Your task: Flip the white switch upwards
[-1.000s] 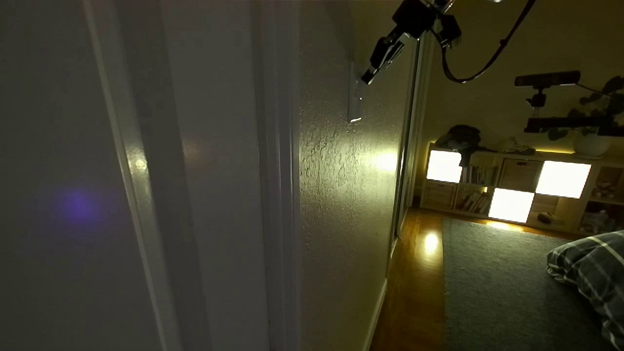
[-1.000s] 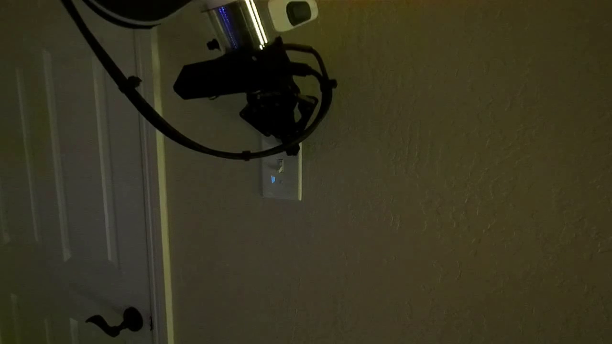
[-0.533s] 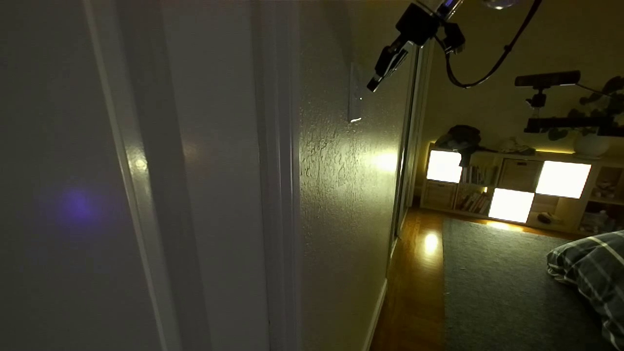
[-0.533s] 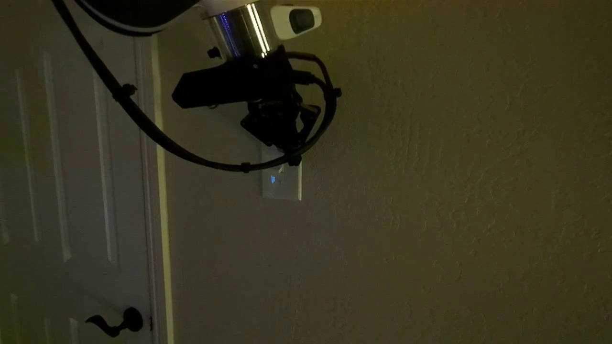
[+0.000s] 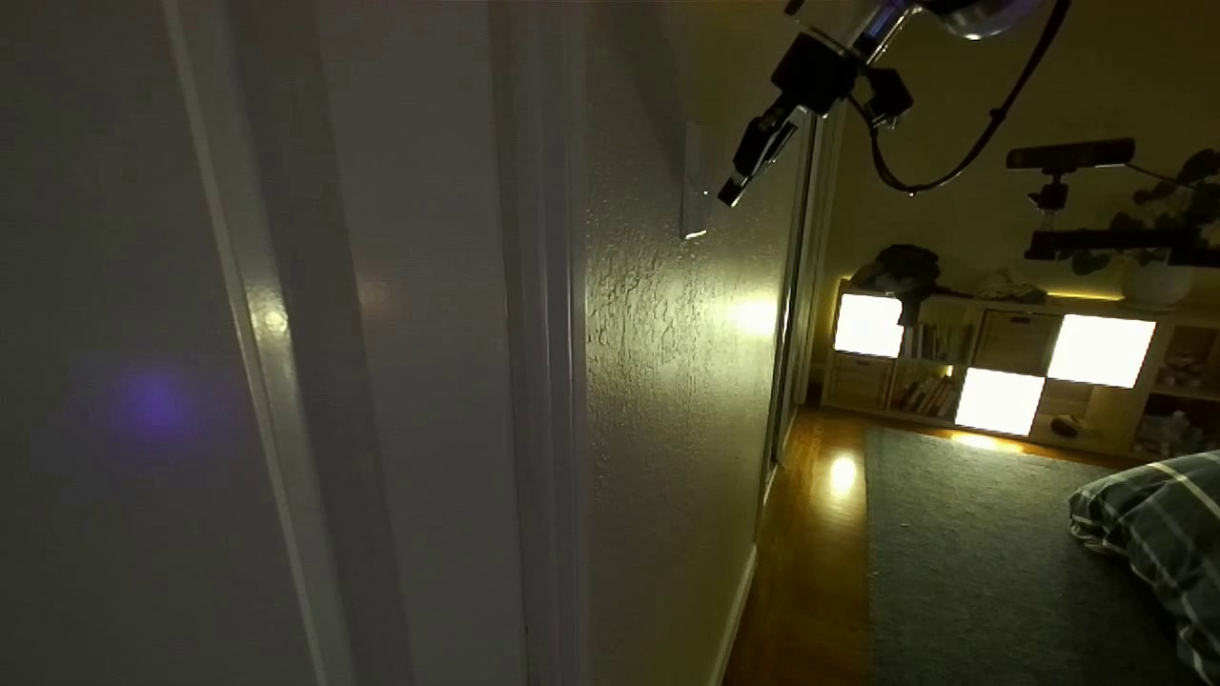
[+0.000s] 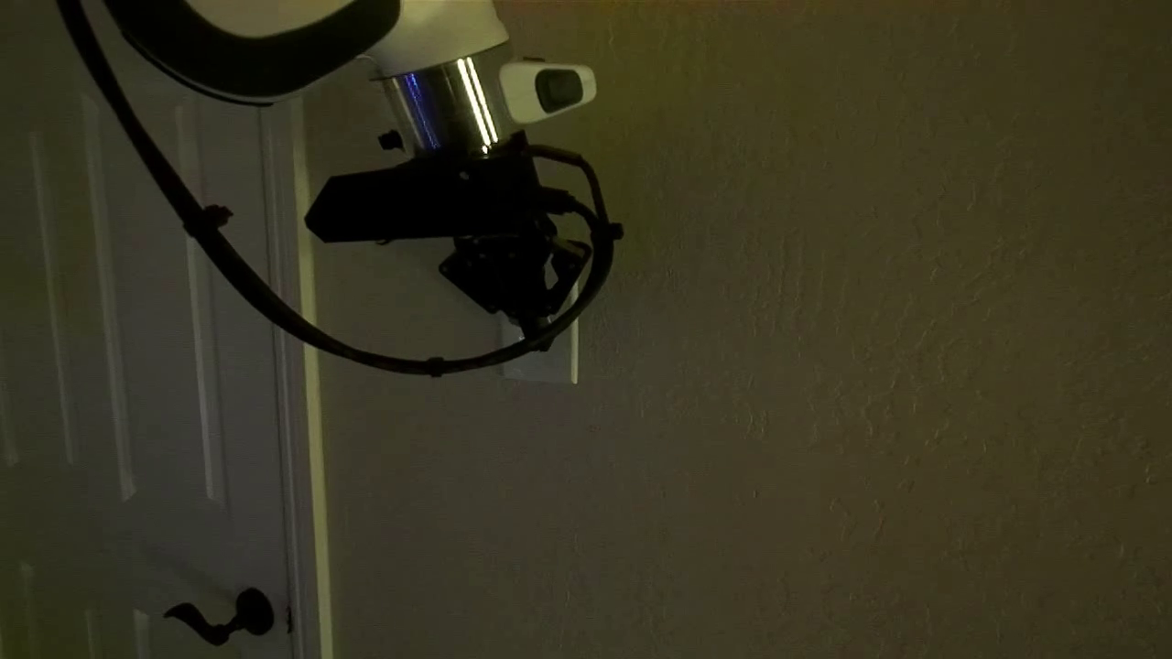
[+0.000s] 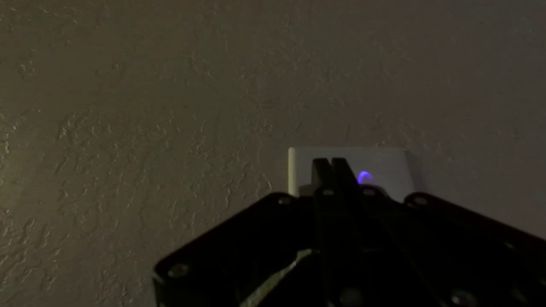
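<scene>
The white switch [image 5: 694, 181] is a pale plate on the wall, seen edge-on in an exterior view. In an exterior view only its lower part and right edge [image 6: 549, 369] show below and beside the gripper. My black gripper [image 5: 729, 193] points down at a slant beside the plate's lower half, with a small gap between tips and plate. In the wrist view the two fingers [image 7: 331, 161] are together, with only a thin slit and nothing between them. They lie in front of the plate [image 7: 386, 160], which carries a blue reflection. The toggle is hidden behind the gripper.
A white door with a dark handle [image 6: 229, 618] stands left of the switch. A black cable [image 6: 435, 366] loops from the arm across the gripper. A low shelf with glowing panels [image 5: 999, 400], a camera on a stand [image 5: 1069, 154] and a plaid bed cover [image 5: 1163, 534] are farther back.
My gripper has moved down along the switch plate and slightly away from the wall. The toggle, visible a second ago, is now covered by the gripper and cable. The fingers stay shut.
</scene>
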Controlling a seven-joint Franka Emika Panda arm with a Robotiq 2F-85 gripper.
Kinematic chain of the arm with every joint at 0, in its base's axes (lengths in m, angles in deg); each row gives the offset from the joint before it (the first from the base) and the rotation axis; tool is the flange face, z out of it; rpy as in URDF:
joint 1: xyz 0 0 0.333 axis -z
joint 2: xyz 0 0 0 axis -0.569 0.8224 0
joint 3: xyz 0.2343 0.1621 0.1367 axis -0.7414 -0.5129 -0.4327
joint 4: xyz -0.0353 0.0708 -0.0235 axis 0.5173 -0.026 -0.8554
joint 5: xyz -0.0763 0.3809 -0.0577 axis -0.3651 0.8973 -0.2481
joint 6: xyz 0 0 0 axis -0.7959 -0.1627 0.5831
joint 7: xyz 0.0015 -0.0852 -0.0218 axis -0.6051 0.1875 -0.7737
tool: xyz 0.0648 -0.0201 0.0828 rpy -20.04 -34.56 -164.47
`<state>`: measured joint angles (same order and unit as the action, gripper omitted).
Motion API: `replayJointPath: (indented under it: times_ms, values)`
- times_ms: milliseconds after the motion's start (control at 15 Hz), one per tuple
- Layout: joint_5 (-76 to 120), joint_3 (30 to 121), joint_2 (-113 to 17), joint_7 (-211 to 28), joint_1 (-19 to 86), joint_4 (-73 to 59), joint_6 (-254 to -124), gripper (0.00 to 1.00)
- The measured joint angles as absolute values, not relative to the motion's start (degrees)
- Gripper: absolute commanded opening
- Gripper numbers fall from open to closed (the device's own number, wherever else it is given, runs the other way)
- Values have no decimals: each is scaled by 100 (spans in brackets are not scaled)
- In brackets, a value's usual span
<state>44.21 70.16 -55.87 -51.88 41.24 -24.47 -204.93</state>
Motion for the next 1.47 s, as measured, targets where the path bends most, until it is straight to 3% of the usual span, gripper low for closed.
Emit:
replayJointPath:
  times_ms: [1467]
  values:
    - [4801,6909,-5502,-5188,4117,-2395,-20485,6]
